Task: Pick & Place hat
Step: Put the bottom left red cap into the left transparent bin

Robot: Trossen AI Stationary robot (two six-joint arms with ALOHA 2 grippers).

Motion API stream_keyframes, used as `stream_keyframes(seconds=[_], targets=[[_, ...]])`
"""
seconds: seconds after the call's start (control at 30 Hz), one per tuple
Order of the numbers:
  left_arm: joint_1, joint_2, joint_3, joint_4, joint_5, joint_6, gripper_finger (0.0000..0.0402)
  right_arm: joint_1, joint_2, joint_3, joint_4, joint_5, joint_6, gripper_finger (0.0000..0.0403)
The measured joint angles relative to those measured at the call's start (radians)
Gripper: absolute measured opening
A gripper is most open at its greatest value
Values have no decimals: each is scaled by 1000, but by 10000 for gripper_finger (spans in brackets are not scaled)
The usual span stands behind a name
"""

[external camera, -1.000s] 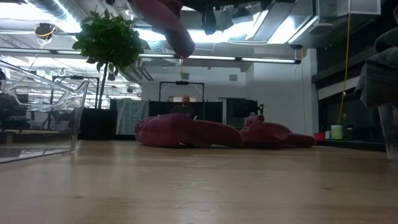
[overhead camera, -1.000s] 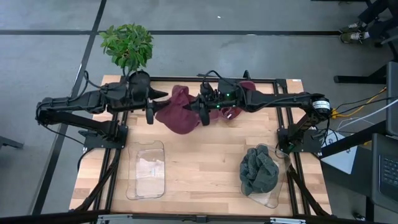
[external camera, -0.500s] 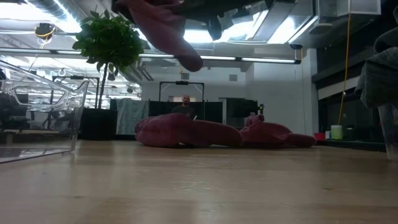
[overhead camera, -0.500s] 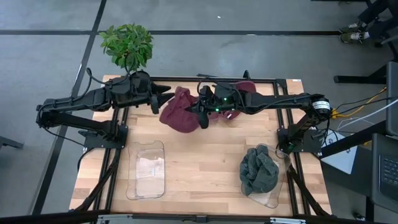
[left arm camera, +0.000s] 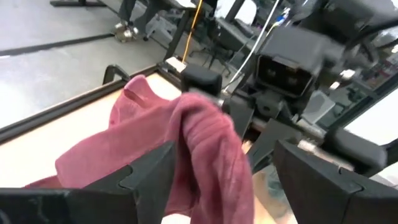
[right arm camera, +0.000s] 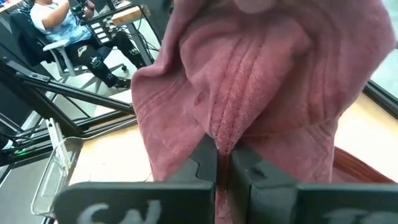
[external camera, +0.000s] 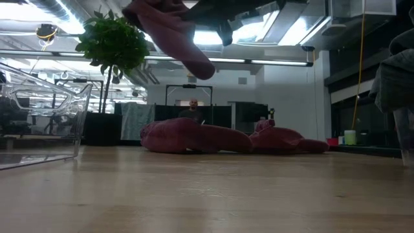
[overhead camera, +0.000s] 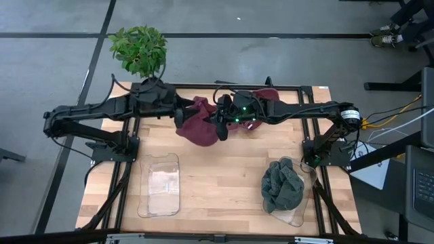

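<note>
A maroon hat (overhead camera: pixel 199 122) hangs in the air over the table's far middle; in the low view the hat (external camera: pixel 173 32) is well above the wood. My right gripper (overhead camera: pixel 222 129) is shut on it from the right. My left gripper (overhead camera: pixel 180 116) is open at the hat's left edge. In the left wrist view a hanging fold of the hat (left arm camera: pixel 205 143) lies between my open left gripper's (left arm camera: pixel 227 180) fingers; whether it touches one, I cannot tell. More maroon hats (external camera: pixel 194 137) lie on the table's far side. My right gripper (right arm camera: pixel 224 168) pinches a fold of the maroon hat (right arm camera: pixel 222 134) between its two fingers, several layers bunched together. It comes from the table's right side, about level. The hat is lifted clear of the table and hangs slack around and below the fingers.
A clear bin (overhead camera: pixel 159 184) sits at the near left. Another clear bin with grey-green hats (overhead camera: pixel 283 188) stands at the near right. Maroon hats (overhead camera: pixel 261 96) lie by the far edge under the right arm. A potted plant (overhead camera: pixel 139 49) stands beyond the far left corner.
My left gripper has moved toward the table's right, up to the hat's left edge. The hat, held in the air by my right gripper, has bunched narrower, and its loose end hangs lower in the low view.
</note>
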Motion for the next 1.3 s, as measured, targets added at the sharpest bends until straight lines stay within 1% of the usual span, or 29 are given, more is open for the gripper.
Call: stream_keyframes(seconds=[0.1, 0.23, 0.33, 0.4, 0.47, 0.53, 0.6, 0.73, 0.77, 0.8, 1.03, 1.17, 1.3], targets=[[0, 18, 0, -16, -15, 0, 263, 5, 0, 0, -1, 1, -1, 11], [0, 42, 0, -10, -54, 37, 263, 21, 0, 0, -2, 1, -24, 11], [2, 54, 0, 19, -46, 49, 256, 28, 0, 0, -6, -1, -30, 11], [8, 53, 0, 30, -21, 48, 242, 28, 0, 0, -13, -1, -29, 11], [16, 52, 0, 29, 17, 22, 217, 27, 0, 0, -27, 1, -30, 11], [31, 46, 0, 18, 77, 1, 183, 26, 0, 0, -45, 19, -31, 11], [42, 39, 0, 16, 134, -26, 140, 27, 0, 0, -57, 42, -34, 11], [65, 33, 0, 15, 230, -55, 46, 28, 0, 0, -58, 43, -58, 14], [69, 31, 0, 16, 256, -63, 28, 31, 0, 0, -58, 42, -70, 14], [74, 28, 0, 14, 279, -78, 21, 33, 0, 0, -58, 36, -83, 14], [111, 2, -1, 16, 475, -163, 24, 40, 0, 0, -53, -11, -121, 17], [112, -28, -2, 14, 490, -176, 22, 40, 0, 2, -37, -20, -95, 28], [111, -71, -3, 19, 493, -192, 22, 33, 1, 0, -53, -114, -21, 52]])
